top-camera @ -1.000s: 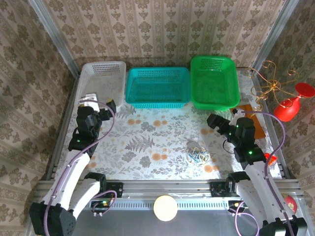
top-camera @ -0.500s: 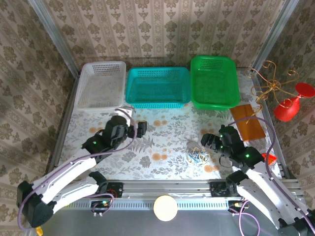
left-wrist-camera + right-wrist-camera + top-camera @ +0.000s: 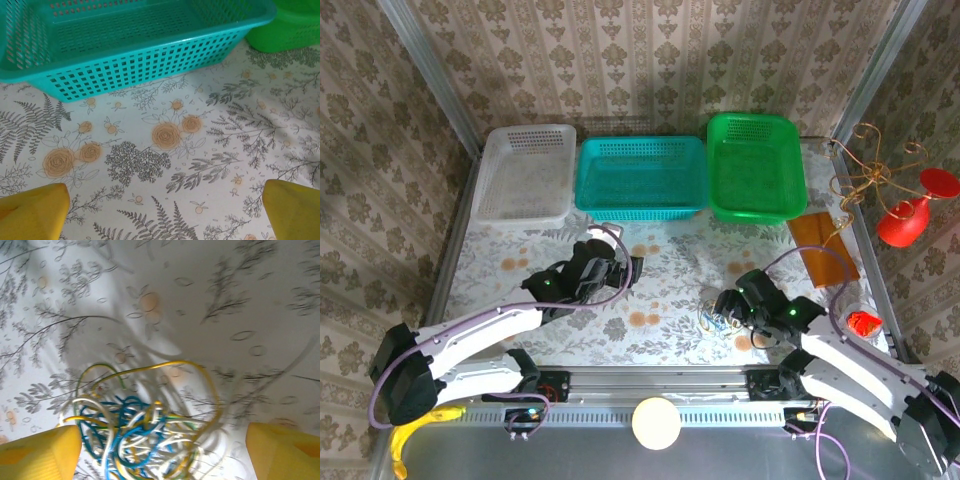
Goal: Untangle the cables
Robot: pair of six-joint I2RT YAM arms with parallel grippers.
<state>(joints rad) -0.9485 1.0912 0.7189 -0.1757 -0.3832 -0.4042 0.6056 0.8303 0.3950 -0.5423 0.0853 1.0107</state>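
Close, slightly blurred look down at a pale tablecloth (image 3: 235, 295) printed with grey ferns and orange flowers. A tangled clump of thin cables (image 3: 132, 432) lies at lower centre-left, with blue, white and yellow strands knotted together and a trace of green. One yellow loop (image 3: 165, 363) arches up and out to the right of the clump. The right gripper (image 3: 161, 452) has its jaws spread wide. Its yellow fingertips (image 3: 40, 452) sit in the bottom corners, either side of the clump, the left one just beside it.
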